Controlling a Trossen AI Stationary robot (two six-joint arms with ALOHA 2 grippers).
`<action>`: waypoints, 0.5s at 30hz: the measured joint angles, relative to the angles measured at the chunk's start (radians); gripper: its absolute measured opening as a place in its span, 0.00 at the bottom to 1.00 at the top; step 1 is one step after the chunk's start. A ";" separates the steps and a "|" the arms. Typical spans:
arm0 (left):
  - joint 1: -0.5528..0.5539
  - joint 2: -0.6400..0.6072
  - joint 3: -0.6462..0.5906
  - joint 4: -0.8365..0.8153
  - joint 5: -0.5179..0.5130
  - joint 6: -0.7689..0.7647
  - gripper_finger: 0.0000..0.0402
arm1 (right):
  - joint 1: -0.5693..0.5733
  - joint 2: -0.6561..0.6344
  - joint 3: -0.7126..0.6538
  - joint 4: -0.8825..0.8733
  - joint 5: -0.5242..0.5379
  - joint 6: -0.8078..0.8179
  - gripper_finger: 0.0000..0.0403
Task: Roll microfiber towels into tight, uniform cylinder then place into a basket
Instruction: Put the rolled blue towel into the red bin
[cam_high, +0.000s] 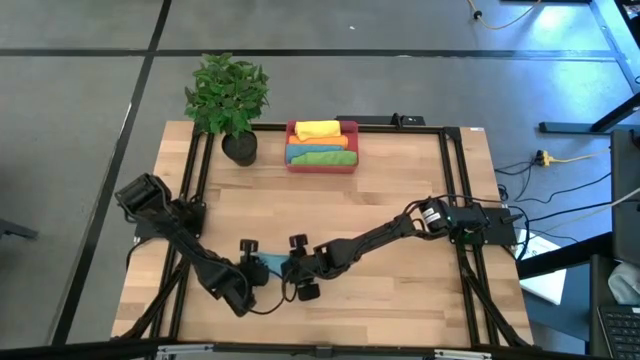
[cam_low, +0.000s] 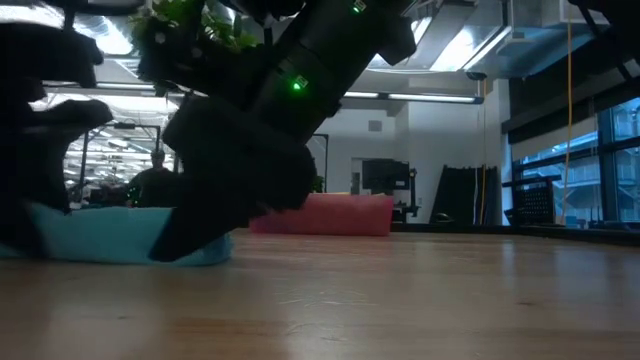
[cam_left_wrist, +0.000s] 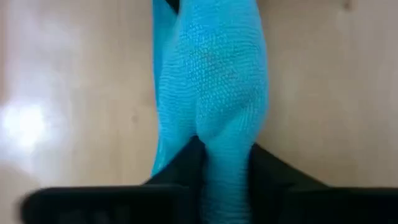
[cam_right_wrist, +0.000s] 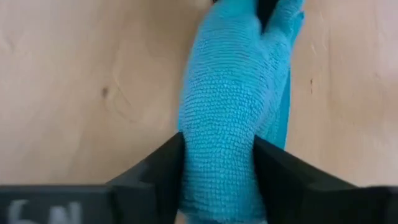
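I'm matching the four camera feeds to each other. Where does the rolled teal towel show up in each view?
High view: teal towel near the table's front edge, between both grippers.
Low view: at far left, lying on the wood.
Left wrist view: centre, between the left gripper fingers.
Right wrist view: centre, between the right gripper fingers.
Shared landmark: the wooden table.

We find almost nothing readable. One marking is at the lower left of the right wrist view: pale characters on the right gripper's (cam_right_wrist: 217, 180) dark body, cut off by the frame edge and too blurred for us to make out. We see no other labels, brands or signs, except a white label on the right arm near its base, too small to read.
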 joint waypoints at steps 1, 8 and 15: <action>0.002 0.002 -0.002 -0.001 -0.011 0.003 0.16 | -0.001 0.000 0.000 -0.010 0.002 -0.001 0.41; 0.047 0.003 -0.004 0.022 -0.012 0.047 0.02 | -0.008 -0.004 0.002 -0.076 0.007 -0.002 0.09; 0.145 -0.076 0.055 -0.046 0.025 0.207 0.01 | -0.011 -0.035 0.043 -0.224 0.035 0.020 0.09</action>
